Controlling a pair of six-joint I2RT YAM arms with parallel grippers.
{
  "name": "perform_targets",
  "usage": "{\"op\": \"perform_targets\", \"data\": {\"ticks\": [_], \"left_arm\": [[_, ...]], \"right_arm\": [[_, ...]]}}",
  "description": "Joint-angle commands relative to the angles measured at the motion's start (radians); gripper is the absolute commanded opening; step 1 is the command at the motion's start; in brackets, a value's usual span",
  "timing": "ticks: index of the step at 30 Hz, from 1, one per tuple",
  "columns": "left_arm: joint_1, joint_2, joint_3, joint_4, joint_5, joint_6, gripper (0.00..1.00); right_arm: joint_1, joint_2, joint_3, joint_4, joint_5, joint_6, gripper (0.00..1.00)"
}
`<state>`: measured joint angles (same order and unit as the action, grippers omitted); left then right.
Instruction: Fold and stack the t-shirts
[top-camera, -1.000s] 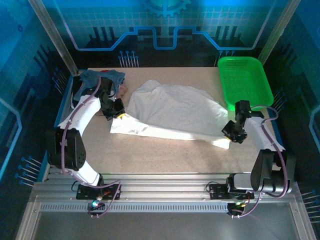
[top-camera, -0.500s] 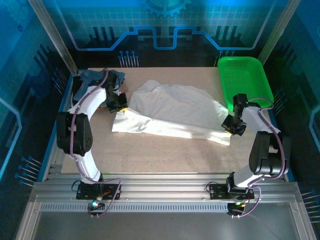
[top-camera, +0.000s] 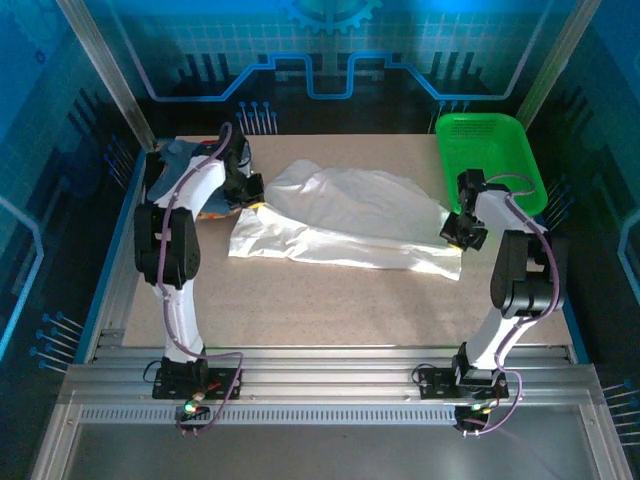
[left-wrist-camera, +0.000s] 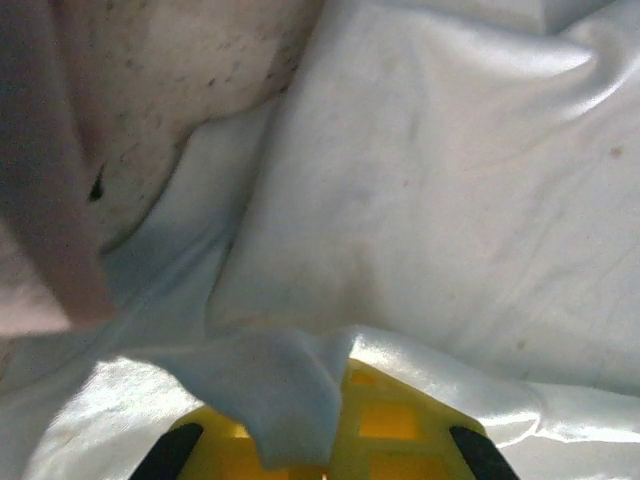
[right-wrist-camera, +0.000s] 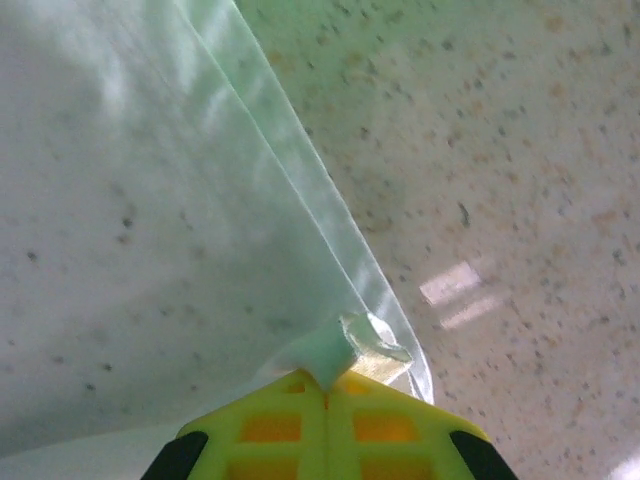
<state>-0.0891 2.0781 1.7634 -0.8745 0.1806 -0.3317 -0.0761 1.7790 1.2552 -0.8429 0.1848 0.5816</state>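
from above, we see the white shirt (top-camera: 350, 220) spread across the middle of the table (top-camera: 330, 310). the left pincer (top-camera: 250, 195) is at its upper left edge. the right pincer (top-camera: 458, 232) is at its right corner, beside the green basket (top-camera: 490, 150). a blue shirt (top-camera: 175, 158) lies upper left.

in the left wrist view, the left pincer (left-wrist-camera: 320, 440) is clamped on a fold of the white shirt (left-wrist-camera: 430, 200).

in the right wrist view, the right pincer (right-wrist-camera: 325, 400), fingers together, pinches the shirt's corner.

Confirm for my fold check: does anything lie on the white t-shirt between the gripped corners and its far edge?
Nothing visible does. The left end effector and right end effector pinch the white t-shirt, whose top is bare cloth. The folded shirts sit off its left, the green basket off its right.
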Motion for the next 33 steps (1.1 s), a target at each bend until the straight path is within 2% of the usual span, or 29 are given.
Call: {"op": "perform_targets", "data": {"ticks": [1,2,6,8,9,15,19,25,33], "left_arm": [[-0.009,0.042,0.042,0.004,0.025,0.016,0.27],[-0.008,0.038,0.045,0.017,0.034,0.0,0.46],[-0.006,-0.074,0.019,0.075,0.085,-0.084,0.72],[-0.005,-0.172,-0.043,0.093,0.095,-0.118,0.93],[-0.002,-0.227,-0.088,0.095,0.091,-0.131,0.99],[0.036,-0.459,-0.385,0.071,0.103,-0.167,0.99],[0.071,-0.535,-0.601,0.152,0.147,-0.215,0.98],[0.089,-0.477,-0.692,0.263,0.154,-0.239,0.91],[0.101,-0.351,-0.689,0.335,0.053,-0.259,0.85]], "right_arm": [[0.017,0.05,0.059,0.005,0.02,-0.019,0.1],[0.018,0.056,0.074,0.011,0.016,-0.022,0.12],[0.018,-0.013,0.096,0.01,0.002,-0.043,0.42],[0.016,-0.081,0.077,-0.013,-0.02,-0.058,0.55],[0.016,-0.121,0.062,-0.034,-0.032,-0.063,0.61],[0.003,-0.348,-0.138,-0.108,-0.201,-0.043,0.67],[-0.02,-0.432,-0.316,-0.012,-0.287,-0.005,0.67],[-0.09,-0.35,-0.408,0.135,-0.366,-0.018,0.64],[-0.121,-0.213,-0.382,0.198,-0.348,-0.024,0.61]]}}
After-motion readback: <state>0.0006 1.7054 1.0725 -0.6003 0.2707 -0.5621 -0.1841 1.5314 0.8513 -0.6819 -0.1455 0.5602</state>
